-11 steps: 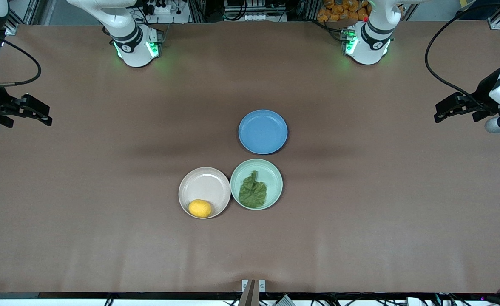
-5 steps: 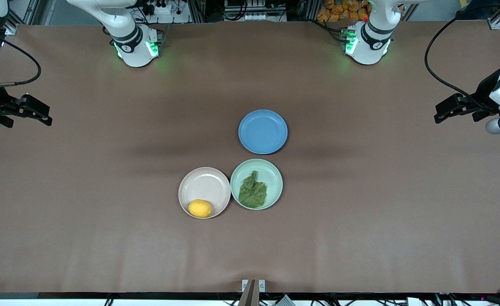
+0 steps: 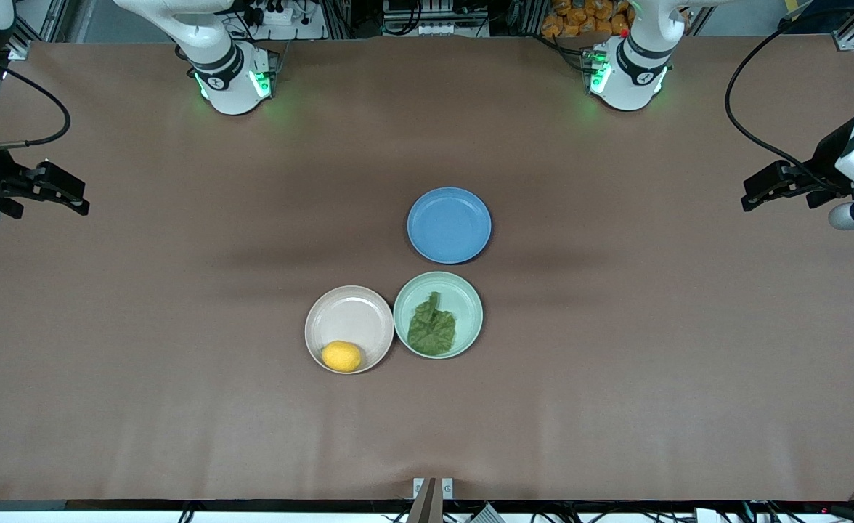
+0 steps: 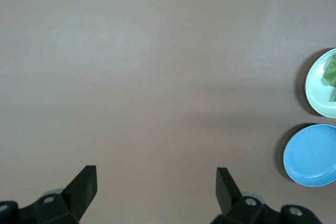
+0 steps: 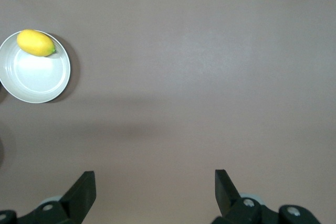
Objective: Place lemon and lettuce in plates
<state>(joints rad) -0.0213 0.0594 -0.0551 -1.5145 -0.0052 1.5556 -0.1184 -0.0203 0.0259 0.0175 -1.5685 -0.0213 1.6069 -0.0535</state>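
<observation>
The yellow lemon (image 3: 341,356) lies in the beige-pink plate (image 3: 349,312), at the rim nearest the front camera. The dark-green lettuce (image 3: 432,327) lies in the mint green plate (image 3: 465,299) beside it. My left gripper (image 3: 754,195) is open and empty over the bare table at the left arm's end. My right gripper (image 3: 71,200) is open and empty over the right arm's end. The right wrist view shows its open fingers (image 5: 82,190), the lemon (image 5: 35,43) and its plate (image 5: 37,80). The left wrist view shows open fingers (image 4: 84,187) and the mint plate (image 4: 320,90) with lettuce (image 4: 331,73).
An empty blue plate (image 3: 449,224) sits farther from the front camera than the mint plate, touching distance from it; it also shows in the left wrist view (image 4: 312,155). The brown tabletop (image 3: 180,290) spreads wide around the plates. Both arm bases stand along the table's edge farthest from the camera.
</observation>
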